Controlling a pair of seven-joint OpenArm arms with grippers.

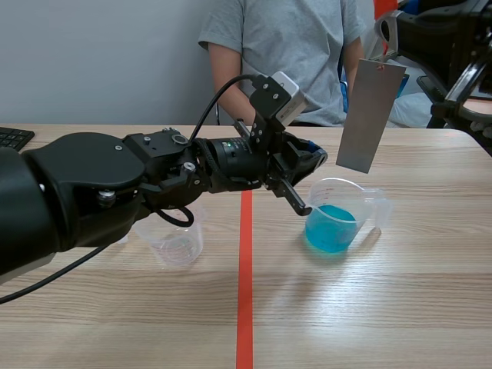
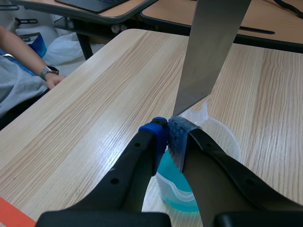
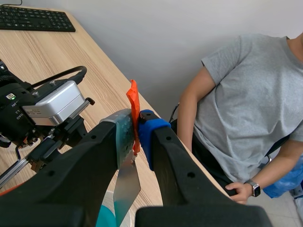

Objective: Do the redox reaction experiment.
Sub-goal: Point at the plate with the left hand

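A clear beaker of blue liquid point(image 1: 336, 217) stands right of the red tape line. Above and behind it hangs a grey metal sheet point(image 1: 370, 115), and my right gripper point(image 1: 390, 40) is shut on the orange tab at its top. In the right wrist view the orange tab point(image 3: 133, 111) is pinched between the pads of the right gripper point(image 3: 136, 126), with the sheet point(image 3: 127, 182) dangling below. My left gripper point(image 1: 317, 158) is shut on nothing, hovering over the beaker's far-left rim. In the left wrist view the left gripper point(image 2: 168, 136) sits just under the sheet's point(image 2: 213, 52) lower corner, above the blue liquid point(image 2: 177, 191).
An empty clear beaker point(image 1: 175, 240) stands left of the tape line, under my left arm. A person in a grey shirt point(image 1: 296, 46) sits across the table. A black keyboard point(image 1: 14, 137) lies at the far left edge.
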